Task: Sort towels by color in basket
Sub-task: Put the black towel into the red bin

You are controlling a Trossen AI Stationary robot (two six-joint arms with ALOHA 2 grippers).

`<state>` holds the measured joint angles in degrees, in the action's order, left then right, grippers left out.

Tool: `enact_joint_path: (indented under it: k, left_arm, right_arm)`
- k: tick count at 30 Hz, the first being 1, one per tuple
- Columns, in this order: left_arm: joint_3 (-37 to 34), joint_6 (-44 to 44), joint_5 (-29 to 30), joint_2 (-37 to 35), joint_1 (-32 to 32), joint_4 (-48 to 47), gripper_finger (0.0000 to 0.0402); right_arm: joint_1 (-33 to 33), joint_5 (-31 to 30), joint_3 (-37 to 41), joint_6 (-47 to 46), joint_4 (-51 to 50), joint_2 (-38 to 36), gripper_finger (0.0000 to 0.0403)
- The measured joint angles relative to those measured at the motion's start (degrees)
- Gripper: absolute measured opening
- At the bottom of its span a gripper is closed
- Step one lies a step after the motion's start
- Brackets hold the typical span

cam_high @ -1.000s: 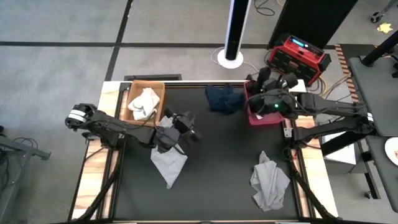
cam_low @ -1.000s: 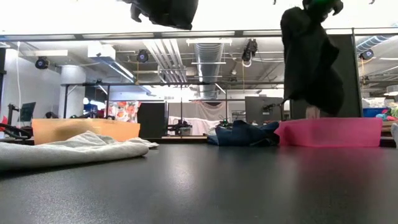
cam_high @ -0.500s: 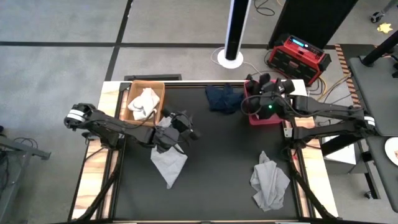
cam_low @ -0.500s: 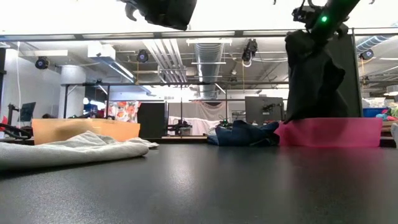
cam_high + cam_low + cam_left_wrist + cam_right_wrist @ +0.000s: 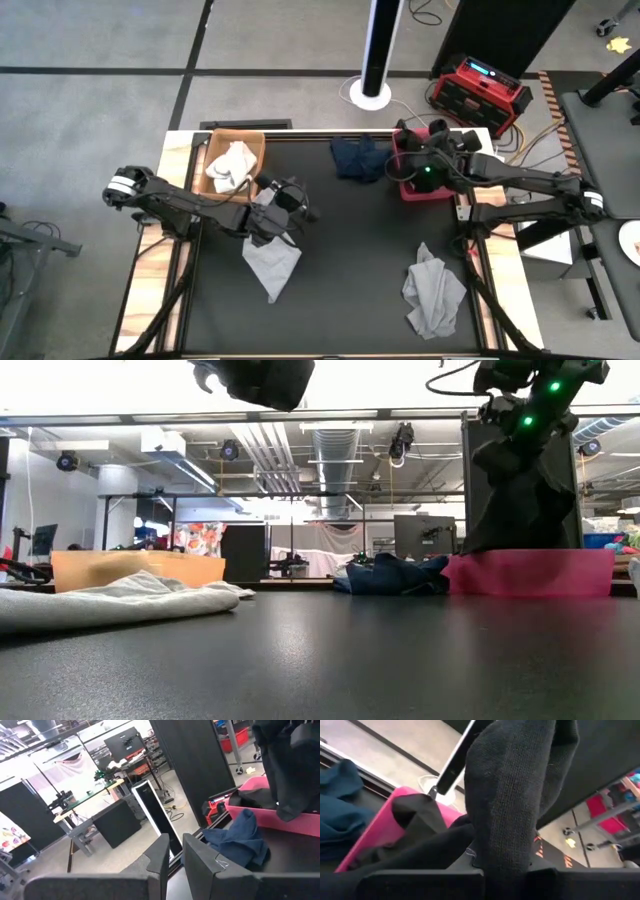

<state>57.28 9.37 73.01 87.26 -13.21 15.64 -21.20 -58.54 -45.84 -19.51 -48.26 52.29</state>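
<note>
My right gripper [image 5: 525, 420] hangs over the pink basket [image 5: 530, 572] at the table's far right, shut on a black towel [image 5: 520, 490]. More black cloth lies in that basket [image 5: 415, 815]. A navy towel [image 5: 360, 158] lies on the table beside the pink basket. A white towel [image 5: 232, 165] lies in the tan basket [image 5: 215, 140] at the far left. My left gripper [image 5: 174, 855] is shut and holds nothing, raised level over a grey towel [image 5: 270, 255] that lies flat on the table. A second grey towel [image 5: 432, 292] lies at the near right. My right gripper pinches a bunched upper part of the black towel [image 5: 505, 850] between its two fingers, slanting down from above. The cloth hangs below the fingers in several folds. Its lower end [image 5: 510, 540] reaches down into the pink basket.
Bare black tabletop [image 5: 350, 260] spreads between the two grey towels. Beyond the far edge stand a white post [image 5: 375, 50] and a red box [image 5: 480, 88]. The low view looks into a workshop room behind the table.
My right gripper has gone down toward the pink basket with the black towel. The towel's lower end has sunk behind the basket's wall and less of it hangs free.
</note>
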Motion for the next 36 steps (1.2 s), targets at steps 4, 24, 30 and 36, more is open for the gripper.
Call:
enact_joint_path:
  k: [4, 24, 30, 36]
  left_arm:
    - [0.0, 0.0, 0.0, 0.0, -0.1, 0.0, 0.0038]
    - [0.0, -1.0, -0.1, 0.0, -0.1, -0.3, 0.0038]
    - [-0.1, -1.4, -0.1, 0.0, -0.1, -0.4, 0.0038]
    - [-0.1, -1.4, -0.2, 0.0, -0.1, -0.4, 0.0038]
  right_arm:
    - [-1.9, -0.1, 0.5, 0.0, -1.5, 1.9, 0.0009]
    - [-3.1, -1.2, 1.1, -1.6, -8.3, 19.1, 0.0008]
    - [-3.1, 1.7, 0.9, -3.1, -8.0, 23.3, 0.0008]
    - [-2.9, 5.7, 0.9, -3.1, -4.2, 24.5, 0.0008]
